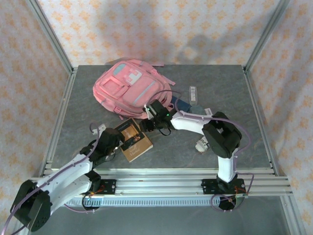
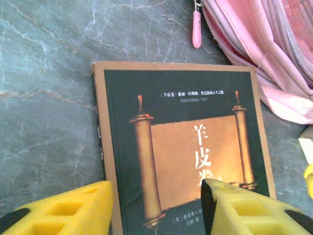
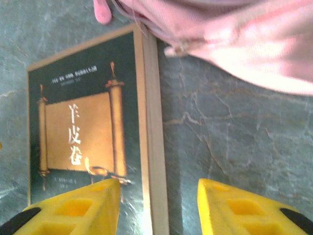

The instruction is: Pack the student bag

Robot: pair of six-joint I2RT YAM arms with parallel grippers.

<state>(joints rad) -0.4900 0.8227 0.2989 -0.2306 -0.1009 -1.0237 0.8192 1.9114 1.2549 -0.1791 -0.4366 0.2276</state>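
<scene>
The student bag (image 1: 131, 87) is a large pink backpack lying at the back middle of the table; its pink fabric also shows in the left wrist view (image 2: 264, 44) and the right wrist view (image 3: 234, 34). A dark book with a golden scroll on its cover (image 1: 137, 141) lies flat on the table just in front of the bag. My left gripper (image 1: 123, 137) (image 2: 156, 205) stands open at the book's (image 2: 186, 147) left edge. My right gripper (image 1: 147, 124) (image 3: 156, 200) stands open, straddling the book's (image 3: 83, 127) long edge. Neither grips anything.
A pink zip pull (image 2: 196, 29) hangs from the bag. To the right of the bag lie a blue item (image 1: 183, 104), a small grey-white box (image 1: 192, 92) and a round teal object (image 1: 197, 108). A white item (image 1: 201, 145) sits under the right arm.
</scene>
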